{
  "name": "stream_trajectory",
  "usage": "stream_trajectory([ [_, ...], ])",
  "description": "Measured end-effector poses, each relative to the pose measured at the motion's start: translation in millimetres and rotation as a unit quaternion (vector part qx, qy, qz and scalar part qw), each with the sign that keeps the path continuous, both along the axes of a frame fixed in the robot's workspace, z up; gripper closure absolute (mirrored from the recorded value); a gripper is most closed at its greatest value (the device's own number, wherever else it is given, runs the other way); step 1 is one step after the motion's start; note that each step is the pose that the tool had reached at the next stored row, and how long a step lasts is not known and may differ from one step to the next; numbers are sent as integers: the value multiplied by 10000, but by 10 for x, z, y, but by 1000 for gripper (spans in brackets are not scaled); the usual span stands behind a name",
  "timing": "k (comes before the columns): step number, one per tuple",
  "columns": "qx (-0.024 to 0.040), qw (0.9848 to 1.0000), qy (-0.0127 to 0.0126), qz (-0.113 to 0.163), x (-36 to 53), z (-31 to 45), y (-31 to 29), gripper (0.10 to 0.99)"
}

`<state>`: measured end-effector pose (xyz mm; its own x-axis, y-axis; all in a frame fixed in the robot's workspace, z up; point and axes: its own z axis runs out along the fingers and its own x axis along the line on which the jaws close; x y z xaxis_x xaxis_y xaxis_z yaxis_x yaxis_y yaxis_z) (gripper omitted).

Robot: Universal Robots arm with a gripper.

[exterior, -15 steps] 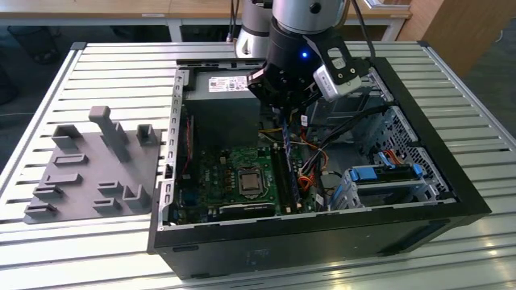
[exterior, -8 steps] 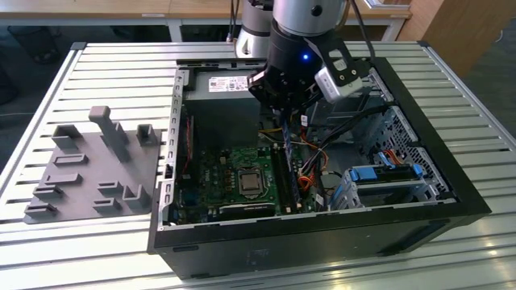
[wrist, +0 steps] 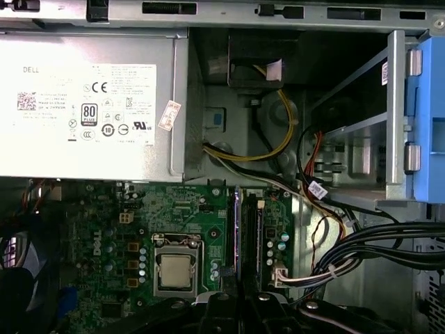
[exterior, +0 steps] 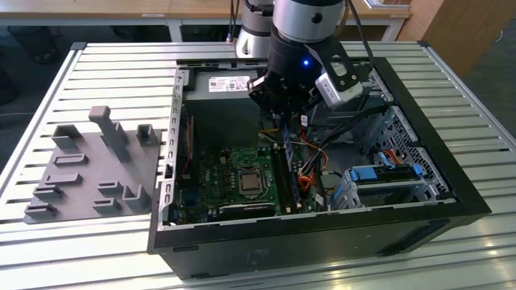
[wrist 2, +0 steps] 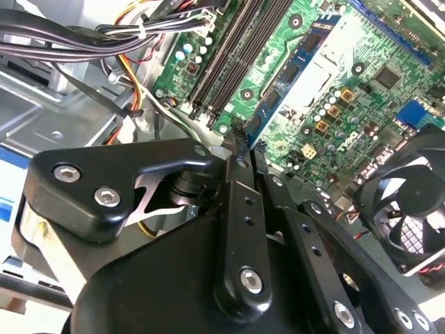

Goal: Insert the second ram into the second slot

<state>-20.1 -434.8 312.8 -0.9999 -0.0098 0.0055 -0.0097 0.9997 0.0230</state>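
One dark robot arm reaches down into an open black computer case that lies on a desk of white metal slats. Its tool hangs above the green motherboard, to the right of the silver power supply box and the square metal processor socket.

The tool's black fingers are drawn close together and pinch the second ram, a thin, long, dark-blue memory stick with dark chips along its face. In the first wrist view the stick shows edge-on as a narrow blue-violet line. It runs out from the tool in line with the long black memory slots, which lie just beside the socket. In the second wrist view the stick stretches away from the fingertips alongside the black slots. Whether its lower edge touches a slot cannot be told.

At the exterior view's left, a grey plastic fixture plate with upright pegs lies on the desk beside the case. A blue drive bay sits inside the case at that view's right.
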Motion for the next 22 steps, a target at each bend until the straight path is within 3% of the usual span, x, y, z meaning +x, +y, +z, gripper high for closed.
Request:
stream_trajectory([
  [12,1,10000,0,9,1,-109,-137,945],
  [22,-2,10000,0,-65,4,-246,-171,945],
])
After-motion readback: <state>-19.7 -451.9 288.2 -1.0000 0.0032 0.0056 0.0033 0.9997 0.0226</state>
